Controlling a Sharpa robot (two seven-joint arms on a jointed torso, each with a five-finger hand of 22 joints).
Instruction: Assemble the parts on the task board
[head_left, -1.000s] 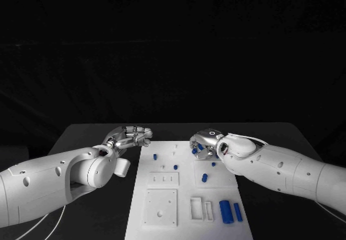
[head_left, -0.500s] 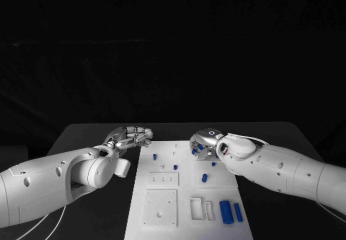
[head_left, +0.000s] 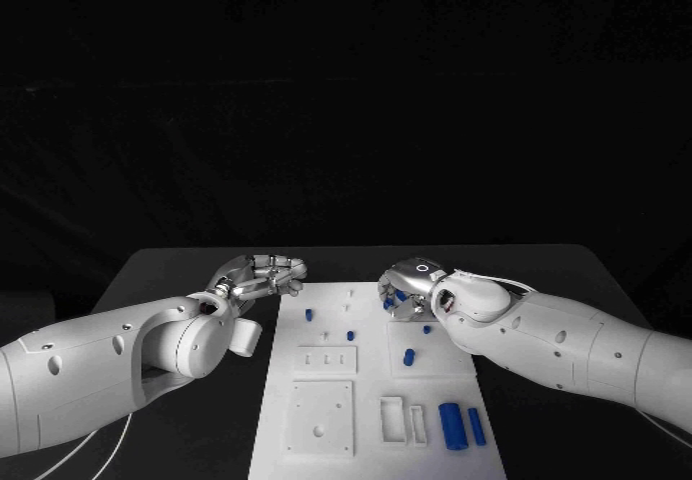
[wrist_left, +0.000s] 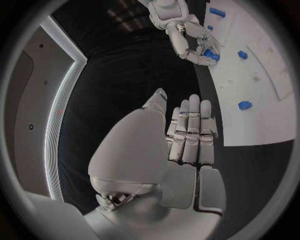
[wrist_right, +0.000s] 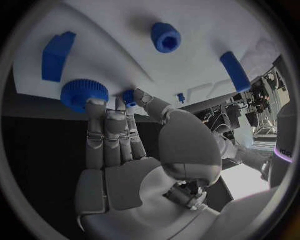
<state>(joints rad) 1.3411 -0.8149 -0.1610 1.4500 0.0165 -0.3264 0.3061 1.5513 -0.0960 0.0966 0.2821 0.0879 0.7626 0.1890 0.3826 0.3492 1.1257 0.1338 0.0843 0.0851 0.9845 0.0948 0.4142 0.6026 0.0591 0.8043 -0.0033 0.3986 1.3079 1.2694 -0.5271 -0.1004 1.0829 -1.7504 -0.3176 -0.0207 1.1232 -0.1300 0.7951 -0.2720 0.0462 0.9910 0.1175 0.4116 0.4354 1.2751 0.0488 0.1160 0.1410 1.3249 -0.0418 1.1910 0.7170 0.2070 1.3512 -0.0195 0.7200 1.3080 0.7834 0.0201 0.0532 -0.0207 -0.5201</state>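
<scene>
The left hand (head_left: 263, 275) hovers over the black table (head_left: 173, 275) just beside the far left corner of the task board (head_left: 325, 410), not touching it; in the left wrist view its fingers (wrist_left: 190, 132) lie straight and close side by side with nothing between them, the thumb apart from them. On the task board lie or stand small blue parts: a peg (head_left: 309, 314) near the left edge, a second peg (head_left: 351, 335) a little nearer, a short cylinder (head_left: 410, 356) towards the middle, and two long cylinders (head_left: 451, 424) side by side at the near right corner. The right hand (head_left: 408, 285) is over the far right part of the board; in the right wrist view its fingertips (wrist_right: 95, 106) touch a toothed blue gear (wrist_right: 84, 93) at the board's edge, with a blue block (wrist_right: 57, 55) beside it and a blue ring (wrist_right: 166, 37) further along. Whether the fingers actually grip the gear cannot be told. Compared with a second ago, the left hand sits about where it was, and the right hand has stayed where it was, the parts unchanged.
</scene>
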